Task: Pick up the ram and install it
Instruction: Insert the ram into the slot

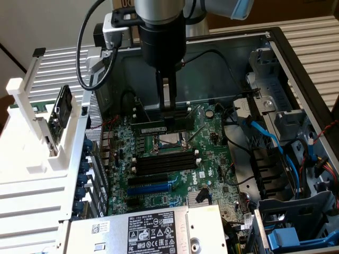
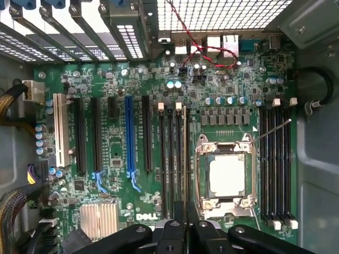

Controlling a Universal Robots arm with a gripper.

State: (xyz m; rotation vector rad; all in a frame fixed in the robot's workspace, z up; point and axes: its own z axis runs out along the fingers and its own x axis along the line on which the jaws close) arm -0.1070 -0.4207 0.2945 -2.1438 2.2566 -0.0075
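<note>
The ram [image 1: 151, 127], a long dark-green stick with a pale label, hangs level inside the open computer case, just above the motherboard [image 1: 212, 159]. My gripper [image 1: 168, 117] comes straight down and is shut on the stick's top edge near its middle. In the exterior view the ram lies between the far memory slots [image 1: 177, 112] and the CPU socket [image 1: 168, 142]. In the wrist view my gripper [image 2: 186, 233] holds the ram [image 2: 186, 174] edge-on, lined up with the black slots [image 2: 172, 159] beside the socket [image 2: 226, 177]. I cannot tell whether it touches a slot.
A blue expansion slot [image 1: 153, 186] and the power supply [image 1: 153, 233] lie nearer the camera. Blue cables [image 1: 270, 140] and drive bays fill the exterior view's right. A white rack [image 1: 32, 137] holding another card [image 1: 63, 108] stands on the left. Case walls enclose the board.
</note>
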